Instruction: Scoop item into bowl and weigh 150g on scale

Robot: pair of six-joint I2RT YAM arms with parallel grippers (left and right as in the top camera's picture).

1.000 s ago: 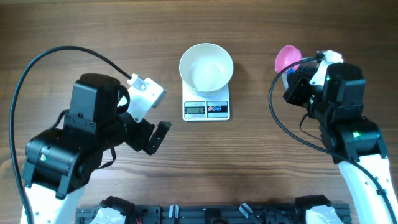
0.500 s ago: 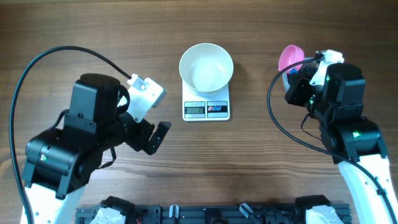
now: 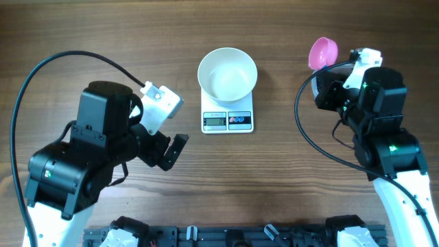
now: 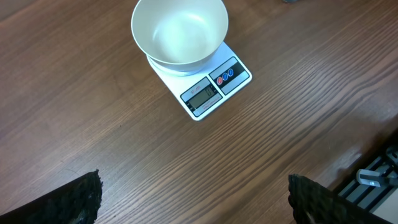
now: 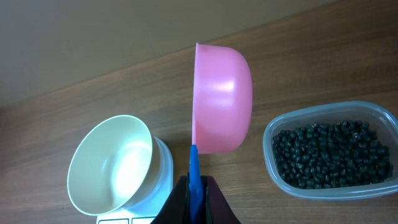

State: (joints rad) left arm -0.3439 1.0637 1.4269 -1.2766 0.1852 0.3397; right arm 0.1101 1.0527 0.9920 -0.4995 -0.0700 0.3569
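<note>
The white bowl stands empty on the small white scale at the table's middle back; the left wrist view shows the bowl and scale too. My right gripper is shut on the blue handle of a pink scoop, whose cup is turned on its side in the air between the bowl and the tub. The black pellets fill a clear tub on the right. My left gripper hangs open over bare wood, left of the scale.
From overhead the pink scoop shows at the back right, with the tub hidden under my right arm. A black rail runs along the table's front edge. Black cables loop beside both arms.
The right gripper has carried the pink scoop a little toward the back right. The left arm, bowl and scale have not moved.
</note>
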